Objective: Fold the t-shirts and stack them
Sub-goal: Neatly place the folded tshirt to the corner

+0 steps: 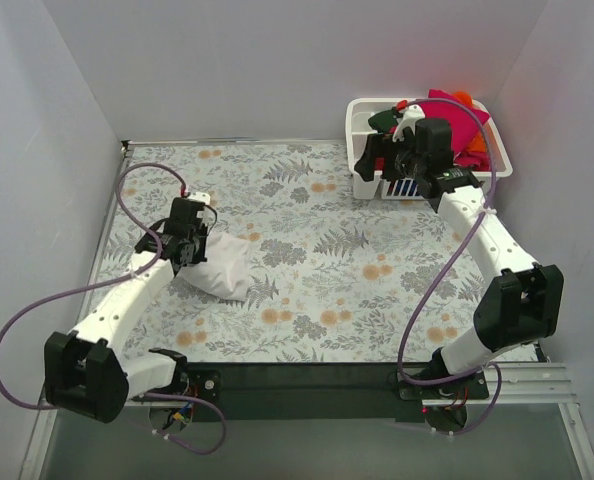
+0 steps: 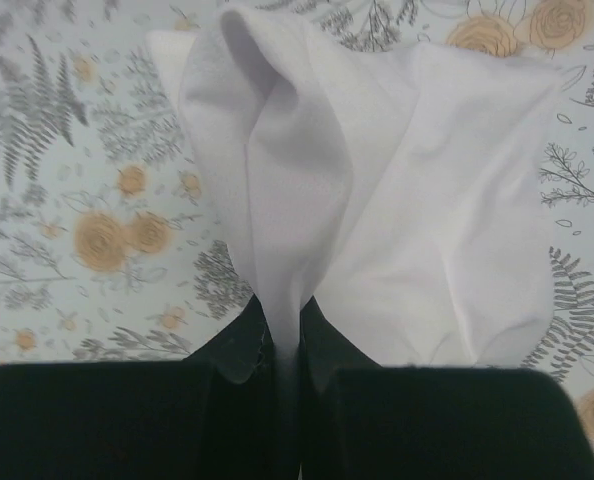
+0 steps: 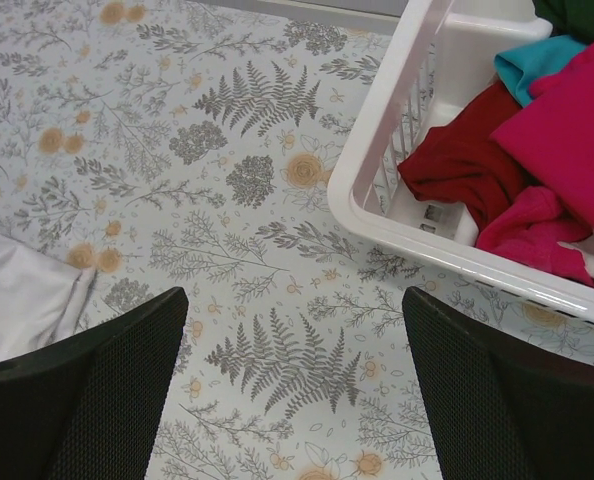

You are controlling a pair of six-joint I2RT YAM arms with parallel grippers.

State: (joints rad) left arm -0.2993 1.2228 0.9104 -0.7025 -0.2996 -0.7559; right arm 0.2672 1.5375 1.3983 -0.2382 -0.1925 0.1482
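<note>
A white t-shirt (image 1: 227, 266) (image 2: 427, 200) lies bunched on the floral table at the left. My left gripper (image 1: 183, 244) (image 2: 287, 322) is shut on a pinched fold of its cloth, which rises from between the jaws. At the back right, a white slatted basket (image 1: 501, 168) (image 3: 377, 150) holds more t-shirts: magenta (image 3: 567, 130) (image 1: 455, 110), red (image 3: 457, 165), teal (image 3: 537, 60) and dark green (image 3: 582, 15). My right gripper (image 1: 381, 160) (image 3: 295, 296) hovers at the basket's front left corner. Its jaws are open with nothing between them.
The table carries a fern-and-flower cloth (image 1: 327, 270) and is closed in by grey walls on three sides. Purple cables (image 1: 127, 200) loop beside each arm. The arm bases sit on a dark strip (image 1: 307, 380) at the near edge.
</note>
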